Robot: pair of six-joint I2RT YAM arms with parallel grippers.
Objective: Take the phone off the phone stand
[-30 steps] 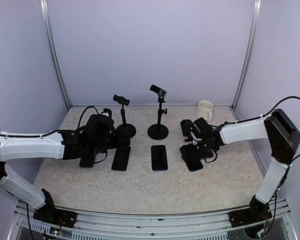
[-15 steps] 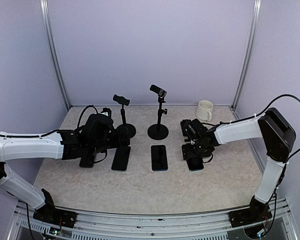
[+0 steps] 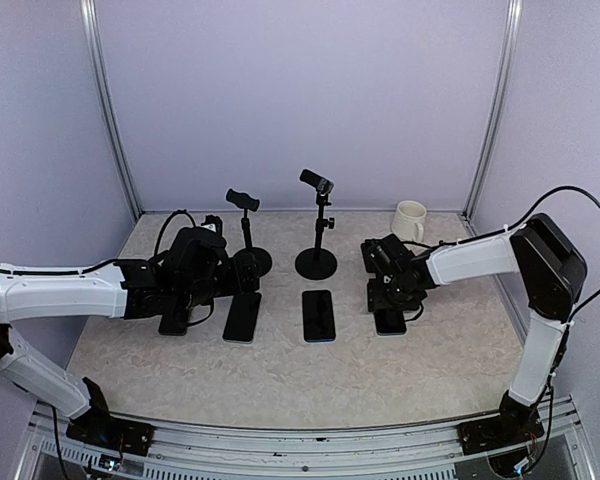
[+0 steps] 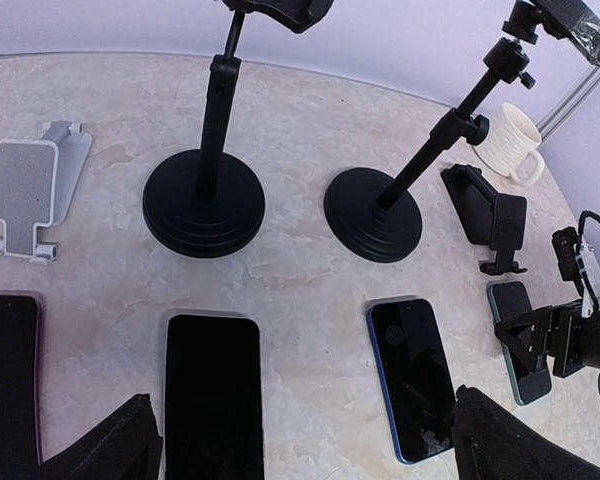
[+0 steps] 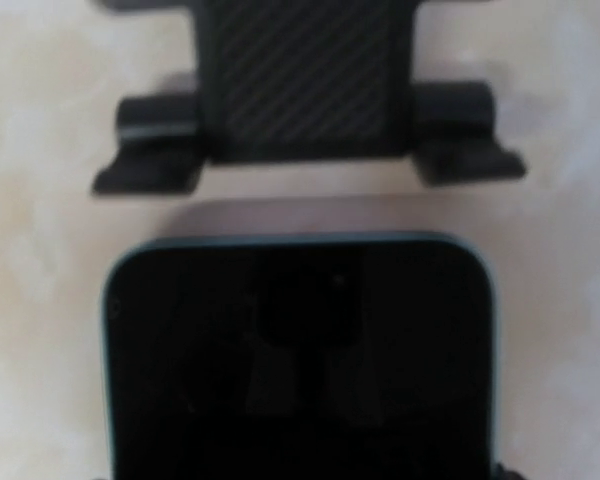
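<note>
A teal-edged phone lies flat on the table just in front of the small black phone stand, which holds nothing. In the top view the phone pokes out below my right gripper, which sits low over it. The jaws are spread to the phone's width and seem to clamp its sides; the fingers themselves are almost out of the wrist view. My left gripper is open and empty, hovering above a black phone and a blue phone that lie flat.
Two black pole stands stand behind the phones. A white mug is at the back right. A white phone stand and another dark phone are at the left.
My right gripper has moved a little toward the black stand, and the teal-edged phone has shifted and straightened with it. The left arm has not moved.
</note>
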